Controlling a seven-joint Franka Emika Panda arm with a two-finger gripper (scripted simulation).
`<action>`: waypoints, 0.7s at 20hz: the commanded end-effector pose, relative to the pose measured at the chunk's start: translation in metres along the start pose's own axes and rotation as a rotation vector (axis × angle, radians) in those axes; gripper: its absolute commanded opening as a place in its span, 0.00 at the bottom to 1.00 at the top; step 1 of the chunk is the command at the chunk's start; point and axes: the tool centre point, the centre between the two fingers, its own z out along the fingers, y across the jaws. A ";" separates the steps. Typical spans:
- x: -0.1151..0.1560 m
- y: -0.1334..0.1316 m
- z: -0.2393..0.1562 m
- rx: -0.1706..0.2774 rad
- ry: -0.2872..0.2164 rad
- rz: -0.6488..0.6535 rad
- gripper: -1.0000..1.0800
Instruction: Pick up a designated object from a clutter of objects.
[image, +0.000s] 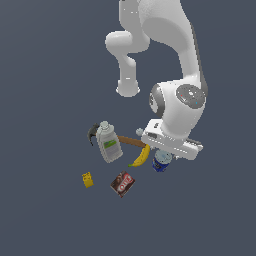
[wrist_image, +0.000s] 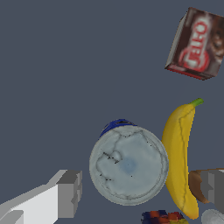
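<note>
The designated object, a short blue can (image: 161, 162) with a pale white top, stands upright on the dark floor beside the yellow banana (image: 141, 156). In the wrist view I look straight down on its top (wrist_image: 128, 164), with the banana (wrist_image: 179, 157) lying alongside it. My gripper (image: 166, 155) hangs just above the can and is open. In the wrist view the gripper (wrist_image: 141, 190) has one of its fingers (wrist_image: 69, 194) to one side of the can and the other beyond the banana. It holds nothing.
A white bottle with a green label (image: 109, 144) lies over a wooden-handled hammer (image: 131, 141). A brown packet (image: 122, 183) and a small yellow box (image: 88, 179) lie apart from them. The packet (wrist_image: 197, 43) and a sliver of a red-and-dark object (wrist_image: 162, 217) show in the wrist view.
</note>
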 end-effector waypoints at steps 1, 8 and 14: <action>-0.001 -0.003 0.004 0.001 0.002 0.011 0.96; -0.002 -0.004 0.009 0.001 0.001 0.011 0.96; -0.002 -0.004 0.036 0.001 0.001 0.013 0.96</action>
